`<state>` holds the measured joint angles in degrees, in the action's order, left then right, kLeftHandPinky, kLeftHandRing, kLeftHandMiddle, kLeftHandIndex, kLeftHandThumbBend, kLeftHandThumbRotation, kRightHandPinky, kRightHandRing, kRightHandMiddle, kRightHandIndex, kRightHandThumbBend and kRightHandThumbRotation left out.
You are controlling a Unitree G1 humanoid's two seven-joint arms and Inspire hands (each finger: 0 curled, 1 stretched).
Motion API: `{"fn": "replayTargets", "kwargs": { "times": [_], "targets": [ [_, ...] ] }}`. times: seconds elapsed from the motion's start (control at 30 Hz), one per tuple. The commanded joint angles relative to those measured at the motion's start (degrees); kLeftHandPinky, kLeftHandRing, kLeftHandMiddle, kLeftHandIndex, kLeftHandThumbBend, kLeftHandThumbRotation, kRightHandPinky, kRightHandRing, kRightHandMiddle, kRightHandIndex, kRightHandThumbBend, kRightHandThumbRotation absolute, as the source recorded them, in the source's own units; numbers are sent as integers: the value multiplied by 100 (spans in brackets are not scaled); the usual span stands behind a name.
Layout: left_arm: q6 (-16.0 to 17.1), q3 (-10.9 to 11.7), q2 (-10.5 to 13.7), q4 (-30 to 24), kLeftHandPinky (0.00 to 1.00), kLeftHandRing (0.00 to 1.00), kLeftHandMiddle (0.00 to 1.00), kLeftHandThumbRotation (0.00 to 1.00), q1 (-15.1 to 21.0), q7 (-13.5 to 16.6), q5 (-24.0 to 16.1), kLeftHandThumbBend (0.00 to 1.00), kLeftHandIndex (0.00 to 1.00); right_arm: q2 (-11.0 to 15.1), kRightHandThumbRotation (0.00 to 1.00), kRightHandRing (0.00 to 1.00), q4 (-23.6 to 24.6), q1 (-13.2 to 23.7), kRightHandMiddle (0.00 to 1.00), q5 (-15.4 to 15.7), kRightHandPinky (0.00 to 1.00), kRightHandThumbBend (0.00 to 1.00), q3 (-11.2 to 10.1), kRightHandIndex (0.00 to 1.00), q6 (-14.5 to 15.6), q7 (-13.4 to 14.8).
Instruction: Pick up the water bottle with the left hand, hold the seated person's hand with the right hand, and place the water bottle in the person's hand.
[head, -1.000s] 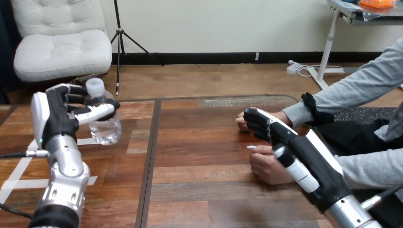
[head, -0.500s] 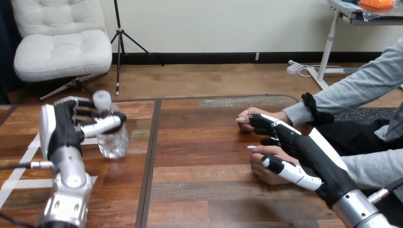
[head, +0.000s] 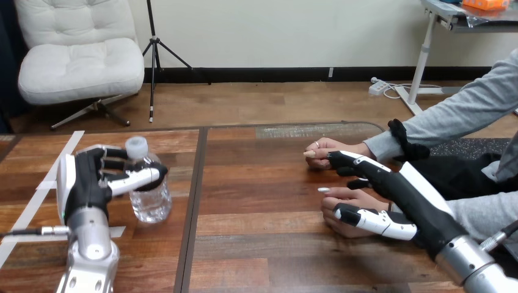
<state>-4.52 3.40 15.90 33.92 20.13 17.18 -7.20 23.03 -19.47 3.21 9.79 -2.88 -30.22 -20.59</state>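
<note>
- A wooden table (head: 262,201) of reddish-brown planks fills the lower half of the frame.
- A dark seam (head: 192,207) runs from the table's far edge to the bottom of the frame, left of centre, splitting the top into two sections.
- A white tape strip (head: 73,139) lies slanted on the left section, at middle left.
- A short piece of white tape (head: 117,232) lies lower on the same section.
- A paler patch (head: 299,130) marks the right section's far edge.
</note>
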Motion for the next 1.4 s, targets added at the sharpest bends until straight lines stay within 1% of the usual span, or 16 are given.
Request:
{"fn": "replayTargets", "kwargs": {
  "times": [0.0,0.13,0.27,0.37,0.53,0.63,0.83,0.93,1.13,1.23,1.37],
  "targets": [
    [-61,122,-58,-1682,38,44,47,0,264,-91,53,83,47,369,77,85,-443,1254,88,273,78,100,-76,86,-657,442],
    [-106,110,-77,-1832,38,43,47,0,184,-124,48,83,46,422,76,85,-695,1385,87,313,77,100,-57,86,-741,491],
    [-25,85,-67,-1952,37,42,46,0,81,-189,20,83,46,529,77,85,-1067,1589,87,500,76,100,-12,86,-917,642],
    [-52,82,-67,-2003,37,42,46,0,46,-207,-6,83,46,587,78,85,-1280,1706,87,608,76,100,16,86,-1035,737],
    [-163,98,-92,-2107,37,42,46,0,4,-236,-16,84,46,671,79,85,-1515,1850,87,782,75,100,67,87,-1102,853],
    [-168,109,-92,-2123,37,43,46,0,-12,-264,-14,84,46,706,80,85,-1636,1921,88,864,75,100,96,87,-1146,929],
    [-152,137,-101,-2153,37,43,47,0,-51,-317,6,84,46,812,82,84,-2090,2172,88,1075,73,100,173,87,-1333,1150],
    [-144,144,-104,-2172,38,43,47,0,-69,-330,9,84,46,868,83,84,-2370,2317,88,1193,73,100,223,88,-1472,1274],
    [-31,166,-81,-2073,38,43,47,0,-81,-364,20,83,46,1001,84,84,-2693,2519,88,1459,72,100,349,88,-1564,1505],
    [-46,168,-89,-2154,38,43,46,0,-103,-394,31,83,45,1059,85,85,-2864,2633,88,1541,73,100,417,89,-1556,1549],
    [-96,173,-99,-2214,37,43,46,0,-113,-407,26,83,45,1123,85,86,-3070,2782,89,1607,74,100,495,89,-1522,1542]
  ]
}}
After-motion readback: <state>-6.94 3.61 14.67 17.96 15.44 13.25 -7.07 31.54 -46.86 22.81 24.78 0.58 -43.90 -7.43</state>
